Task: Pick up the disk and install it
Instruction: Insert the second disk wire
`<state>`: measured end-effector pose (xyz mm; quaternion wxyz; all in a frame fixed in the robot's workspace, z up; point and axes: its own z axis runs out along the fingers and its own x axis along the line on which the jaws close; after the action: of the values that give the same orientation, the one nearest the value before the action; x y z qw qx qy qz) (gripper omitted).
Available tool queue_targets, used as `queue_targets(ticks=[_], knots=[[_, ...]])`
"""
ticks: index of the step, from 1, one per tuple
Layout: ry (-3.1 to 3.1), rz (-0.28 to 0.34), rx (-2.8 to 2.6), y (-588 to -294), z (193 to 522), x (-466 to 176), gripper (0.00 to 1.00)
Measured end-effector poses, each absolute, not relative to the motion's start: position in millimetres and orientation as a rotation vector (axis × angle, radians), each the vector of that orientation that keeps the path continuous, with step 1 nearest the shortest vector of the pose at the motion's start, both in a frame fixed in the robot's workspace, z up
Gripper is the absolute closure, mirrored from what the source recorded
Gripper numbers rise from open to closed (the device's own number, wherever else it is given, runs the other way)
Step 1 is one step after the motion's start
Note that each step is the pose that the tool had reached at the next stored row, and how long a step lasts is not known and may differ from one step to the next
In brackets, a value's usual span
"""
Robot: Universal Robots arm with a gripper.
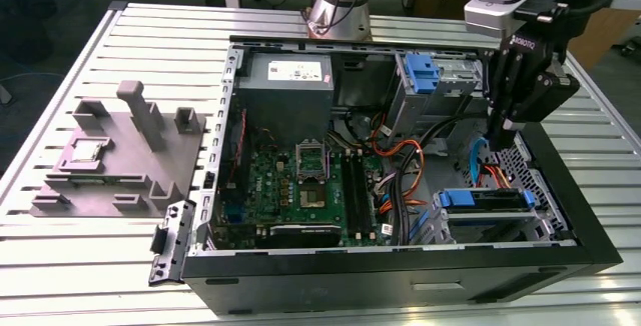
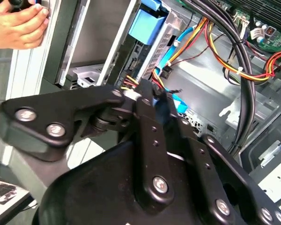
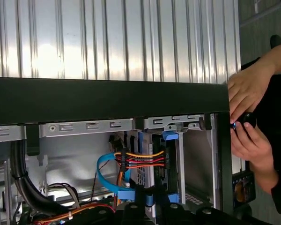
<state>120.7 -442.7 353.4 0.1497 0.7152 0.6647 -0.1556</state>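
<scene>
The gripper [image 1: 498,144], partly open and holding nothing, hangs inside the computer case [image 1: 561,217].

Black end effector [image 1: 498,144] with bolted linkage fingers [image 2: 150,140], silver-grey wrist housing [image 1: 506,7].

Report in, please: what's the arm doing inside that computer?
Gripper down inside the case. Disk in its blue frame sits in the corner bay, cables close by. A person's hands at the case edge.
</scene>
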Motion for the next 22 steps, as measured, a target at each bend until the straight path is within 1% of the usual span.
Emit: queue_targets(ticks=[1,2,3,7,13,14,22], knots=[[1.910,-0.447,2.055,-442.7,353.2,120.7,0.74],[1.910,-0.447,2.055,-442.7,353.0,120.7,0.80],[1.910,-0.447,2.055,-442.7,352.9,120.7,0.84],[1.913,-0.443,2.058,-443.4,352.6,120.7,0.84],[1.971,-0.356,2.118,-448.7,352.6,120.6,0.84],[1.975,-0.349,2.122,-450.2,352.5,120.6,0.84],[1.992,-0.336,2.102,-461.4,352.1,117.2,0.84]])
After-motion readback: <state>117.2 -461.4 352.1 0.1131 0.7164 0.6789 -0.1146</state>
